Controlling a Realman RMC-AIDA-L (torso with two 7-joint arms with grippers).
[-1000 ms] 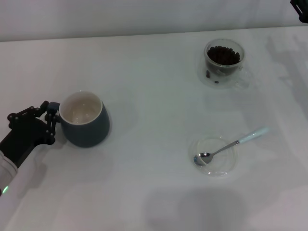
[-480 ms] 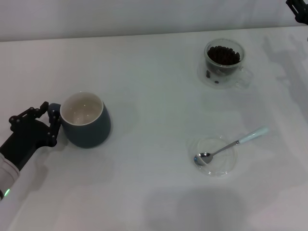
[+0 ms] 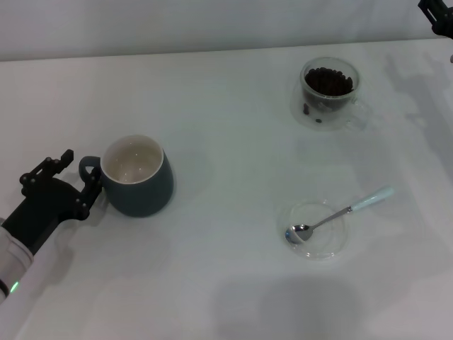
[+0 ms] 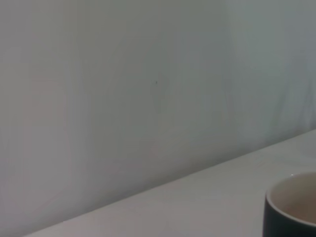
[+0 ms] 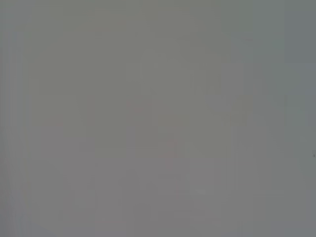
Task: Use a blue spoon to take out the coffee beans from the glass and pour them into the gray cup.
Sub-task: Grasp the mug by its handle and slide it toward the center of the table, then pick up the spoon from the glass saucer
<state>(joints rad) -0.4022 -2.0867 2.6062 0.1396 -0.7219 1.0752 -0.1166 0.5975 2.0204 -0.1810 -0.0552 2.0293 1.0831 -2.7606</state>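
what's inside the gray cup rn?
Nothing visible: the gray cup shows a bare cream interior in the head view, though its near inner wall is hidden by the rim. The coffee beans sit in the glass.

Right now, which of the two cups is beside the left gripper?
The gray cup, empty, its handle by the left gripper. The glass with coffee beans stands far away.

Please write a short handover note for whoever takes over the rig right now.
Left gripper: at the handle of the gray cup, on the robot's left side of the table; its grasp cannot be confirmed.
Right gripper: only its tip shows, raised at the far right corner, holding nothing visible.
The glass sits far right, with the coffee beans still inside.
The blue spoon lies untouched with its bowl in the clear saucer.
Done: no beans moved; the gray cup is empty.
Left: pick up the spoon, scoop, pour.
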